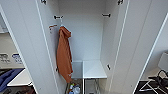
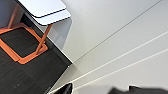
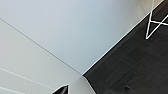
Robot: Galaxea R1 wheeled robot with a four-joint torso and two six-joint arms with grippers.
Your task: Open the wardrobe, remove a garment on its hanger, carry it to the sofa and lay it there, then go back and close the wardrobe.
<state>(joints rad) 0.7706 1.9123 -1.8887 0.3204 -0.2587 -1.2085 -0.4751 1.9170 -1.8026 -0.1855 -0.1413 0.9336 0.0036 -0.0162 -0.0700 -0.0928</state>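
**Wardrobe open, orange garment hanging, grippers barely visible**

Wardrobe (image 1: 87, 37) stands open, both doors swung wide, tops and bottoms cut off by the head view's frame. Inside at about 9 o'clock hangs a long orange hooded garment (image 1: 64, 56) from a rail or hook near the left wall; what holds it is too blurred to tell. A white shelf (image 1: 94, 69) sits low at 6 o'clock, with a wire basket (image 1: 75, 88) of small blurred items beneath, contents unreadable. Dark hinges (image 1: 106, 15) show on the inner walls. A blue shape (image 1: 8, 77) at 8 o'clock, past the left door, is partly hidden; could be the sofa, can't confirm. Beside it a white tabletop (image 1: 21, 78).

Left wrist view: white panel, dark floor (image 2: 30, 72), an orange-framed table (image 2: 30, 51). Left gripper (image 2: 67, 88) is just a dark tip at the edge; open or closed, can't tell, nothing seen held. Right gripper (image 3: 62, 89) same: dark tip only, state unclear. A white wire frame (image 3: 155, 22) stands on the floor.
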